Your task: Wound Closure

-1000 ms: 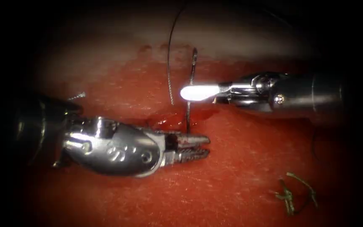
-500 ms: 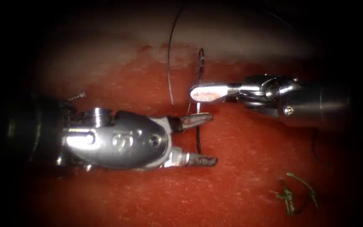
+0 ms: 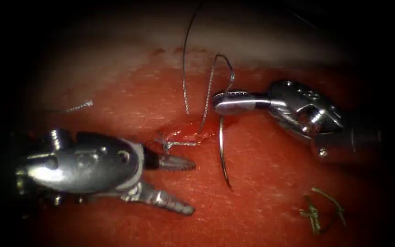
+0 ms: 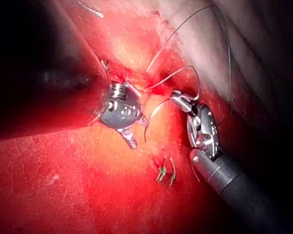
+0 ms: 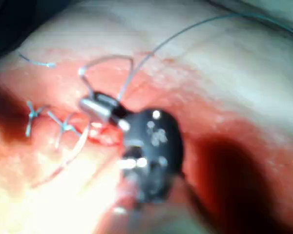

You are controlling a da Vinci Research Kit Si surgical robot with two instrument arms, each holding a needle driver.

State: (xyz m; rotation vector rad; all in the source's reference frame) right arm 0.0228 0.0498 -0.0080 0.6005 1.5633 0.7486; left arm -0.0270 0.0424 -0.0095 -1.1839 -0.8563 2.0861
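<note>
Needle [image 3: 222,151] in right claw [image 3: 227,101], above tissue [image 3: 275,183]

Surgical-training lab bench setup. Evidence: a slab of tissue [image 3: 261,155] wet with red fluid [image 3: 186,135], a curved needle [image 3: 221,151] and thread [image 3: 184,68] over the cut, cut ends of thread [image 3: 318,210] lying loose, two wristed metal instruments, endoscope-style dark vignette around a lit field.

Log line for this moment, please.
left tool: open, empty | right tool: holds needle near tail | needle out of tissue | thread trailing
</note>
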